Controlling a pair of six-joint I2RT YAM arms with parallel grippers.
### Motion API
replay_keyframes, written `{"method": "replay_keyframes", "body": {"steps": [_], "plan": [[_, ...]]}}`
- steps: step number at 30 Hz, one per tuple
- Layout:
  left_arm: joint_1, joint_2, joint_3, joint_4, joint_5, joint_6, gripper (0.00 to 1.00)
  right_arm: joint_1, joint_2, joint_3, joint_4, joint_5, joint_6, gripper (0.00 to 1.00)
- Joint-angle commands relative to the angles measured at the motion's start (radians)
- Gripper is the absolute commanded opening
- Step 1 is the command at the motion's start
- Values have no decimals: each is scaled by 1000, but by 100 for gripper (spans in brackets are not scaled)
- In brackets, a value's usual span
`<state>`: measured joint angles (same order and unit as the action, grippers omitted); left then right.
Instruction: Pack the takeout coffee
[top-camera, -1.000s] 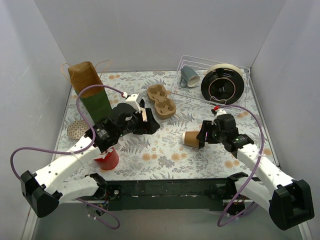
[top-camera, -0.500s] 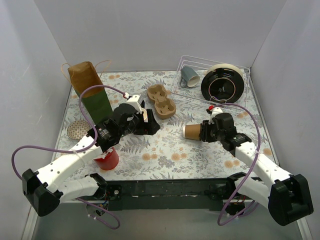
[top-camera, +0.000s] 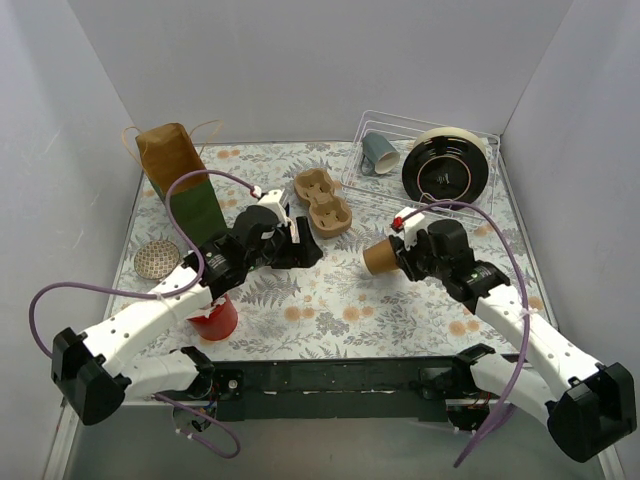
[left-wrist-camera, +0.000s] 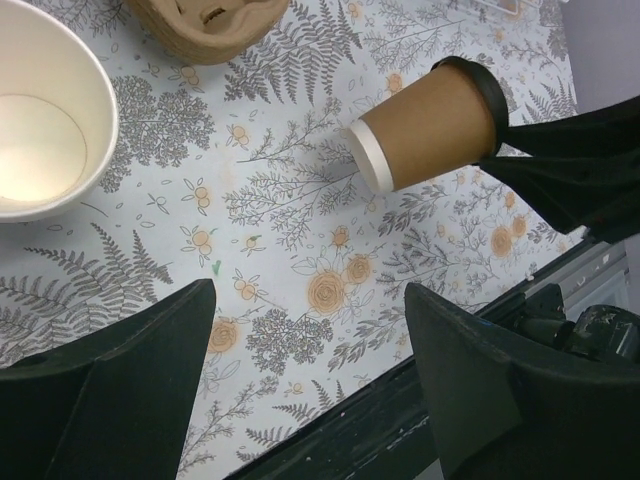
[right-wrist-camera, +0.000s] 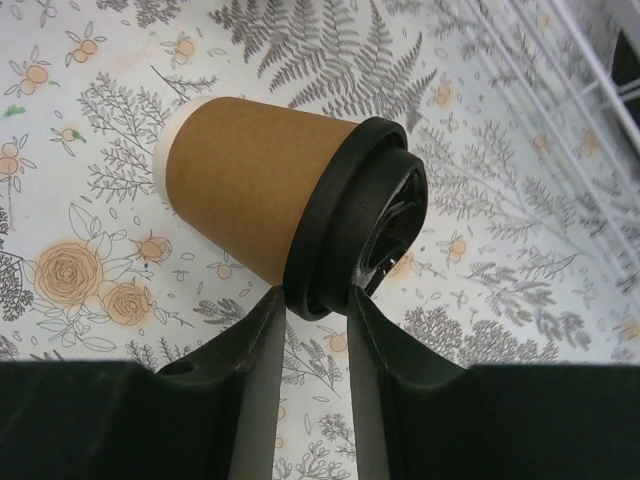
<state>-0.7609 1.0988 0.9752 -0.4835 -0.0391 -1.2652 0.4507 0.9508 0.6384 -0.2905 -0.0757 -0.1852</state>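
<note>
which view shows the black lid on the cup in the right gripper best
Right wrist: the black lid sits centre frame, its rim pinched by the right gripper. Left wrist shows it only as a dark band on the kraft cup. From the top external view the gripper mostly hides it.

So over that last second the right gripper (top-camera: 403, 256) swung the lidded cup (top-camera: 379, 259) away from the near edge and a bit left, ending up closer to the cup carrier (top-camera: 323, 201). The left arm (top-camera: 150, 315) also nudged slightly to the right.
</note>
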Motion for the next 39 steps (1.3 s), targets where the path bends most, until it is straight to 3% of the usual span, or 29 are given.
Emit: {"method": "replay_keyframes", "body": {"steps": [1, 5, 11, 18, 27, 39], "plan": [[2, 58, 34, 39, 30, -68, 75, 115, -24, 104, -65, 129, -140, 35], [2, 90, 42, 82, 79, -105, 75, 264, -21, 112, -84, 281, -181, 33], [9, 84, 46, 79, -47, -158, 77, 466, -11, 84, -87, 534, -206, 33], [93, 61, 17, 49, -53, -178, 77, 654, 58, 73, -125, 795, -207, 32], [121, 49, -20, 65, -22, -177, 77, 802, 310, 127, -309, 907, -73, 31], [127, 76, -38, 79, -15, -165, 78, 927, 477, 219, -378, 948, -14, 31]]}}
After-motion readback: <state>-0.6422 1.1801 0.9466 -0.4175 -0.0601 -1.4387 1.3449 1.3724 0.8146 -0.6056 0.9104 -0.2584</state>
